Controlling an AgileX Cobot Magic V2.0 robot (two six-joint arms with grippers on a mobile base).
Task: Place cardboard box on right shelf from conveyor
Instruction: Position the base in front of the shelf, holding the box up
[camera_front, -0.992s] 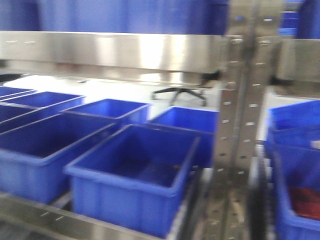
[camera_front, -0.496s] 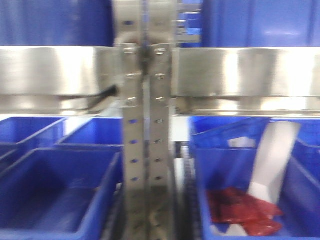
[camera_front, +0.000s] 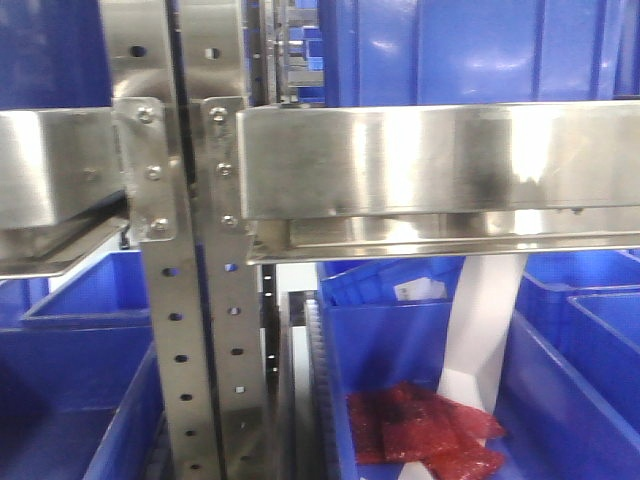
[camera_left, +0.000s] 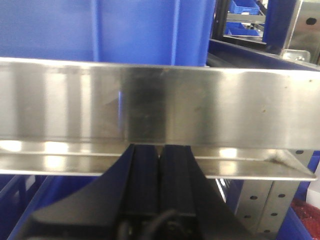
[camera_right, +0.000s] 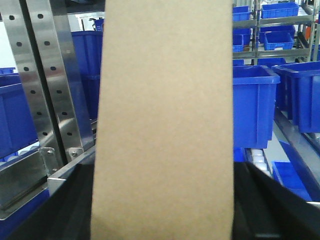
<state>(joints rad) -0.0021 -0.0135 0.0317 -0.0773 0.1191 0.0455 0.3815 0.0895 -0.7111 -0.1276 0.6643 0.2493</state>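
- Tall, plain tan cardboard box (camera_right: 165, 115) fills the right wrist view. It stands upright, clamped at its lower sides by the dark fingers (camera_right: 60, 210) of the right gripper (camera_right: 162, 220).
- The box sits just right of the perforated steel uprights (camera_right: 50, 85), with blue plastic bins (camera_right: 255, 105) behind it.
- Out front, here's the shiny stainless-steel right shelf (camera_front: 430, 160), its broad lip bolted to those uprights.
- Below it, red packets (camera_front: 420, 430) lie in a blue bin.
- Left gripper (camera_left: 160, 165): two black fingers pressed together, nothing between them, just under a steel shelf lip (camera_left: 160, 107). Which shelf that is, I cannot tell.
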